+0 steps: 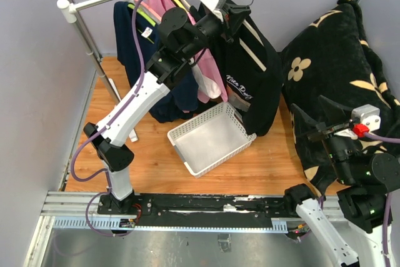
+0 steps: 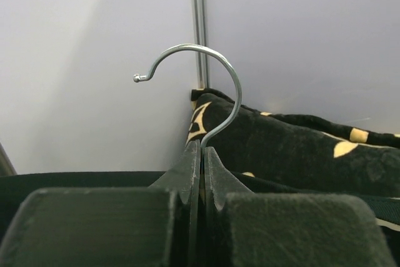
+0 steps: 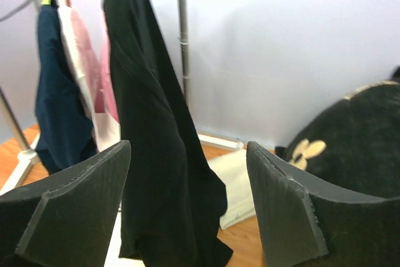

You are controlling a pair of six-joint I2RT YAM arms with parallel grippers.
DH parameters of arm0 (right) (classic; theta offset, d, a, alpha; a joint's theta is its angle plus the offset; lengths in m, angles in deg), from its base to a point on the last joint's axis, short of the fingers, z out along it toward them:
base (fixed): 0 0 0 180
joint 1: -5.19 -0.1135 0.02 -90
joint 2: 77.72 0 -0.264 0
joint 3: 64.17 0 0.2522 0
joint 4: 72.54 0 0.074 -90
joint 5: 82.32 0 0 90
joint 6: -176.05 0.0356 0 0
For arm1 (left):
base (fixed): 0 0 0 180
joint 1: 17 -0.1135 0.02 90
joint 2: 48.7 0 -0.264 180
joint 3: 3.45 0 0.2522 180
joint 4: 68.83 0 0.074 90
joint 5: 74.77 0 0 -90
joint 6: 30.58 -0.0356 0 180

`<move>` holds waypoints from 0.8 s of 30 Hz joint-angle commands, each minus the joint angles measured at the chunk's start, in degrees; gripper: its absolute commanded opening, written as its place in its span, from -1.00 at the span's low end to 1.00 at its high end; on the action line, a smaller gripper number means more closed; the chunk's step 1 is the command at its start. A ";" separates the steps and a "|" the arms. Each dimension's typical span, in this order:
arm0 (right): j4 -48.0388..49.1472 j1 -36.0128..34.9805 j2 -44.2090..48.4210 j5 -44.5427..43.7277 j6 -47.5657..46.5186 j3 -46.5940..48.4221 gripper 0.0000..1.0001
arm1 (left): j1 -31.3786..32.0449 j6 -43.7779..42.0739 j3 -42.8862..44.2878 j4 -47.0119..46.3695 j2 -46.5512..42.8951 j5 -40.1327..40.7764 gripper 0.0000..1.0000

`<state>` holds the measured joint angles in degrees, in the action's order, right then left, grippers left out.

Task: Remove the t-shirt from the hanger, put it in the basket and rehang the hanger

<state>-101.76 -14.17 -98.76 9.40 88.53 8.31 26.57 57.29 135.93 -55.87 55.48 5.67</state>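
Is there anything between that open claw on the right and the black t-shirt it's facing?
Nothing visible. The right gripper, jaws open, looks straight at the black t-shirt with only air between them. The white basket sits low and off to the side, and the floral cushion lies beside the gripper, not in front.

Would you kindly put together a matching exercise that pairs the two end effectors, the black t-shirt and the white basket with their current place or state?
Column one:
1. left end effector
2. right end effector
3. black t-shirt
4. white basket

Column two:
A. resting on the wooden table
B. open, holding nothing
C. shut on the hanger just below its hook
D. draped on the hanger, held clear of the rail

Right pairs: 1-C, 2-B, 3-D, 4-A.
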 commanded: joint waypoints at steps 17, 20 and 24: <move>5.81 -0.53 -12.91 13.96 0.16 4.03 0.26 | 1.16 -1.80 -1.74 0.18 -3.85 -2.74 -0.99; 5.68 -0.54 -12.32 13.94 0.24 3.22 0.04 | 1.16 -2.07 -1.65 0.38 -3.79 -2.53 -0.99; 4.59 -0.51 -11.47 13.33 -0.09 2.59 -0.31 | 1.16 -2.35 -1.50 0.45 -3.66 -2.13 -0.99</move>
<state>-97.28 -14.17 -111.46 23.10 88.70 11.76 27.47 55.95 133.61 -52.48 54.78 3.55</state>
